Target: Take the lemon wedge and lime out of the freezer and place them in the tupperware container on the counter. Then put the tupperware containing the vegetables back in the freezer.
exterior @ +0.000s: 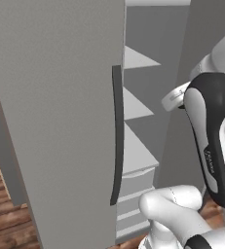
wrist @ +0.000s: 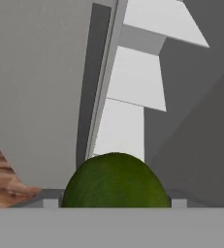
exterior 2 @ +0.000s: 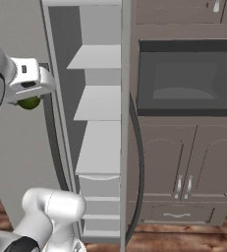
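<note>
Gripped in the claw (exterior 2: 30, 101): the small round dark-green lime (wrist: 116, 180), out in front of the open tall grey freezer (exterior: 60, 121). Looks light, firm, slick-skinned (round, so prone to rolling); best pinched across its widest middle. Beyond, pale grey shelves (exterior 2: 98, 103).

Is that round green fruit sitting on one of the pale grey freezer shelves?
No, the round green lime sits in the gripper, out in front of the shelves.

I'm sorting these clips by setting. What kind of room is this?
Most likely a home kitchen, rendered rather than real: a tall grey freezer stands open showing its shelves, a built-in dark-fronted oven sits in grey cabinets beside it, and the gripper holds a green lime.
</note>
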You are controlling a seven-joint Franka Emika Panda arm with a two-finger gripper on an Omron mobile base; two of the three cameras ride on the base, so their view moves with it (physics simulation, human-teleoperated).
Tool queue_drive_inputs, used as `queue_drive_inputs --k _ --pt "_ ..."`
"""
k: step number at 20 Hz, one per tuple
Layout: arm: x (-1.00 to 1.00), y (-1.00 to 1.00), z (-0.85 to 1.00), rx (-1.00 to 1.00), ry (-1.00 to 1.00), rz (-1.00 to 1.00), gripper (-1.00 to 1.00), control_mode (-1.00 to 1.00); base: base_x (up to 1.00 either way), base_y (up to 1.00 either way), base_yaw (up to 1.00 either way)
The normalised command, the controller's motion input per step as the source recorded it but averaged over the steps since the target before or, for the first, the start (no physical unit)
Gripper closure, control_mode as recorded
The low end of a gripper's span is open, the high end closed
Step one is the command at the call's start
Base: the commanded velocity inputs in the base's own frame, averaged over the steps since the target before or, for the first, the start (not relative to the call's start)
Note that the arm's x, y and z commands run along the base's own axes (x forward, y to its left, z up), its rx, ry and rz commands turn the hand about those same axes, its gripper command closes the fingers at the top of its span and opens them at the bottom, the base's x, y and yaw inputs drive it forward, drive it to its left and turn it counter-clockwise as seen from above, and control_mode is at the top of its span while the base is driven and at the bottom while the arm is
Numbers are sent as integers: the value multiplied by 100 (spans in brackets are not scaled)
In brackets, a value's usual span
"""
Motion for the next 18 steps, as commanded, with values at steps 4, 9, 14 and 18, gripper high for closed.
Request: queue_drive_inputs --k 4,9,14,18 --pt "0 0 0 0 0 0 100 100 -41 0 0" --pt "0 0 0 0 0 0 100 100 -99 20 5" --pt "0 0 0 0 0 0 100 100 -43 57 15" --pt "0 0 0 0 0 0 100 100 0 97 61"
